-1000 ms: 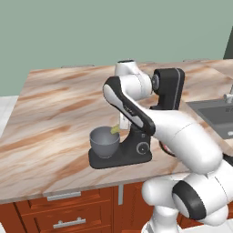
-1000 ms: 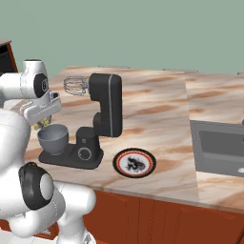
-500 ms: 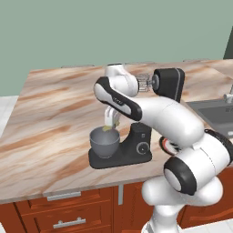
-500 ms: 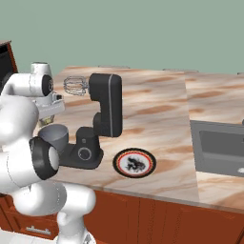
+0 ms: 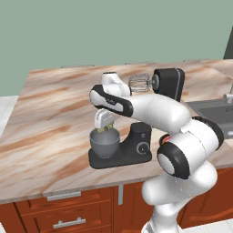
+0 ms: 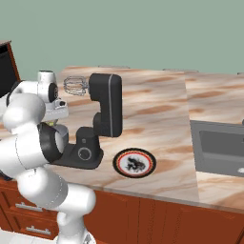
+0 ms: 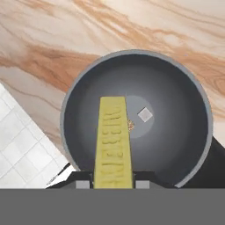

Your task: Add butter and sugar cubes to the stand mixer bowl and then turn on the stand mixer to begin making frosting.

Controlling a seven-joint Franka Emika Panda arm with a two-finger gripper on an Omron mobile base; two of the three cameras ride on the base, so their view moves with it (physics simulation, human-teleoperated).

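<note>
The gripper is clamped on the butter, a pale-yellow block that rises between the two dark fingertips at the bottom centre of the hand view and reaches up over the middle of the stand mixer bowl. That view looks straight down into the grey bowl and shows what the base views cannot — one sugar cube lying on the bowl floor just right of the butter's upper end, with a small brownish speck between them; whether the butter touches the floor cannot be told. In the left base view the gripper hangs just above the bowl at centre frame, with a sliver of butter visible at the rim. In the right base view the hand sits at left, and the robot's own white arm hides most of the bowl. Compared with the frame a second ago, the arm has swung further left over the bowl and the hand is lower at the rim. The stand mixer stands on the marble counter, its head tilted back with the wire whisk raised clear above the bowl. In the right base view a round dark plate with a red rim lies just right of the mixer base — a sink occupies the right edge.
</note>
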